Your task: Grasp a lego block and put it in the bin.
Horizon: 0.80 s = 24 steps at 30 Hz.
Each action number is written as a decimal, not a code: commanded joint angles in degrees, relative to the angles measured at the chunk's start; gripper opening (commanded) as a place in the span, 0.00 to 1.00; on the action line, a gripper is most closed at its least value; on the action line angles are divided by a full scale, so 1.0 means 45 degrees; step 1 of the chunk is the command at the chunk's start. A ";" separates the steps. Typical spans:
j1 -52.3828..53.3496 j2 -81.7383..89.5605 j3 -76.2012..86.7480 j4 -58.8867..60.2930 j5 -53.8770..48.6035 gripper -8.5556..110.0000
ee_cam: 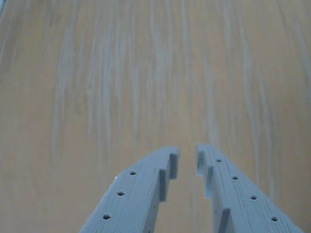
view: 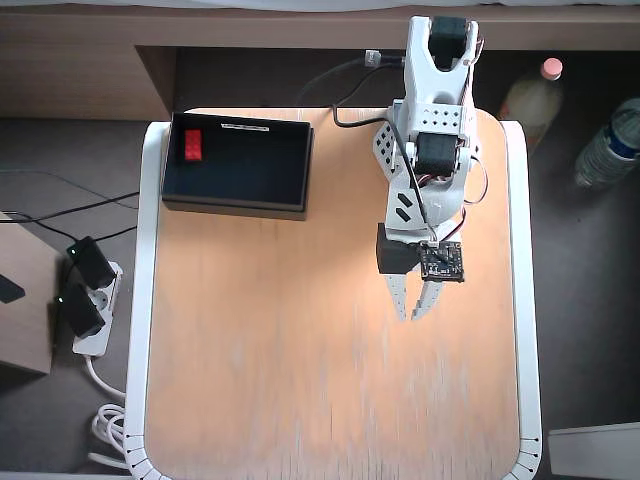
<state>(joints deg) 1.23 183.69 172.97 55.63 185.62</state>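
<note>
The red lego block (view: 192,146) lies inside the black bin (view: 236,206), in its left end as the overhead view shows it. The bin stands at the back left of the wooden table (view: 290,360). My gripper (view: 410,316) hangs over the right middle of the table, well apart from the bin, pointing toward the near edge. In the wrist view my gripper (ee_cam: 188,155) shows two grey fingers with a narrow gap between the tips and nothing held; only bare wood (ee_cam: 146,73) lies below. Block and bin are out of the wrist view.
The arm's base (view: 440,60) sits at the table's back edge, with a cable running left from it. Two bottles (view: 530,95) (view: 610,140) stand on the floor at right. A power strip (view: 85,300) with plugs lies on the floor at left.
</note>
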 commanded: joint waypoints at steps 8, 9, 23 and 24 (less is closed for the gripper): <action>-0.0078 0.1152 0.1973 0.4160 -0.0352 0.08; -0.0078 0.1152 0.1973 0.4297 -0.0527 0.08; -0.0078 0.1152 0.1973 0.4297 -0.1582 0.08; -0.0078 0.1152 0.1973 0.4297 -0.1582 0.08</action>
<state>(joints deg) 1.23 183.69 172.97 74.53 178.86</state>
